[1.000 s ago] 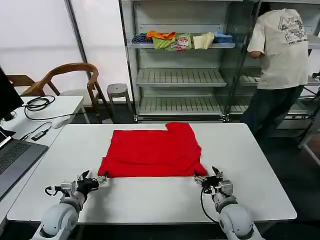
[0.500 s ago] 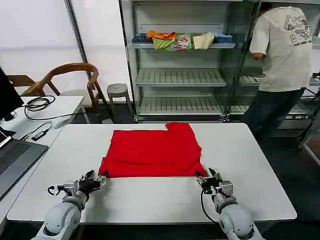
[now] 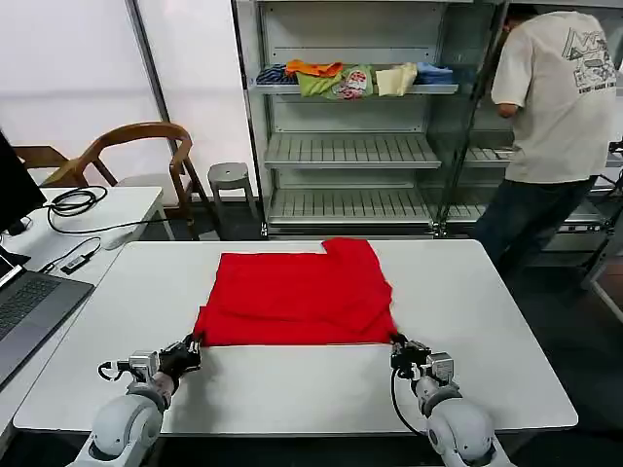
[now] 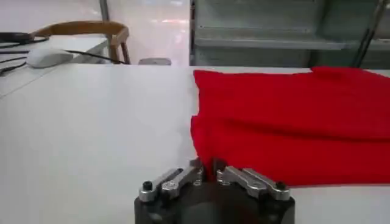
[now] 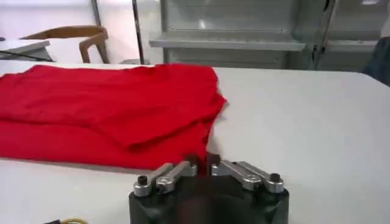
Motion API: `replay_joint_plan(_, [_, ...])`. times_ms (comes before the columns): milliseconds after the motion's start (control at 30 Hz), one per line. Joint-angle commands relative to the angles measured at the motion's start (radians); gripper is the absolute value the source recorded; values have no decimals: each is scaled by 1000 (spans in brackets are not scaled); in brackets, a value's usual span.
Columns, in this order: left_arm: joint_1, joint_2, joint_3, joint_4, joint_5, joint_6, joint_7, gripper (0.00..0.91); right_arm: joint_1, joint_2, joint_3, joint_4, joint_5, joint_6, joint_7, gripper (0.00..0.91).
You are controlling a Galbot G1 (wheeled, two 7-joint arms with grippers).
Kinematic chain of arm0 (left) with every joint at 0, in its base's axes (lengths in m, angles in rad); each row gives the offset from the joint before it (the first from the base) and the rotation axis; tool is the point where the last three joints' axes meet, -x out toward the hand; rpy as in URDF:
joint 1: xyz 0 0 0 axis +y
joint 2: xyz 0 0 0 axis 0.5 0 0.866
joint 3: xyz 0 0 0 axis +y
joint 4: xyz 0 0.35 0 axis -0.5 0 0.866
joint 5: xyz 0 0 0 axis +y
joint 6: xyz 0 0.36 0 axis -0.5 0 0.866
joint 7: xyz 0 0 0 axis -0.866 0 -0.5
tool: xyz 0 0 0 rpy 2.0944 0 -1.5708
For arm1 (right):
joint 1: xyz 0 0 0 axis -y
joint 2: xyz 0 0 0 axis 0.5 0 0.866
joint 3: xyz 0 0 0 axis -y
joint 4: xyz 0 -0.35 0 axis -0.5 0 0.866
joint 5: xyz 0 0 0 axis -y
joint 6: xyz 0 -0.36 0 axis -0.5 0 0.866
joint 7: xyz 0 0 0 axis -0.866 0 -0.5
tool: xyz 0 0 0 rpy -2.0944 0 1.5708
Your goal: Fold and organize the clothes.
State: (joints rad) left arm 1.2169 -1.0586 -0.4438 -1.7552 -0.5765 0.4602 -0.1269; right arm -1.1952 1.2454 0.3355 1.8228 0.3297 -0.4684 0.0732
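Soft red T-shirt [image 3: 294, 297], folded to a rumpled rectangle, lies on the smooth white bench [image 3: 487, 321]. Left hand [image 3: 193, 343] and right hand [image 3: 396, 344] each pinch a near corner.

We cannot see the T-shirt's [image 3: 297, 297] print; it lies folded in. Its near corners vanish between each tool's fingertips, left tool [image 4: 207, 169] and right tool [image 5: 204, 162].
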Motion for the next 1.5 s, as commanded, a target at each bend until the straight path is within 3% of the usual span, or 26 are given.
replay_joint_plan(33, [1, 0, 1, -2, 2, 0, -2, 20, -28, -12, 3, 33, 3, 2, -3, 0])
replay_joint_plan(633, [328, 29, -113, -269, -17, -13, -4, 20, -301, -21, 80, 248, -65, 48, -31, 0])
replay_joint_plan(1367, [444, 15, -142, -337, 16, -47, 5, 20, -459, -11, 113, 335, -97, 83, -35, 0])
replay_joint_plan(1400, [443, 14, -141, -339, 14, -46, 5, 282, -461, -12, 115, 338, -104, 82, -40, 0])
replay_joint_plan(1433, [443, 15, -140, -339, 14, -46, 6, 695, -463, -14, 117, 341, -111, 80, -44, 756])
replay_joint_plan(1467, [442, 15, -139, -339, 15, -46, 6, 907, -469, -16, 124, 346, -115, 75, -65, 907])
replay_joint_plan(1500, [440, 16, -138, -338, 15, -42, 3, 907, -473, -20, 129, 350, -118, 74, -77, 907])
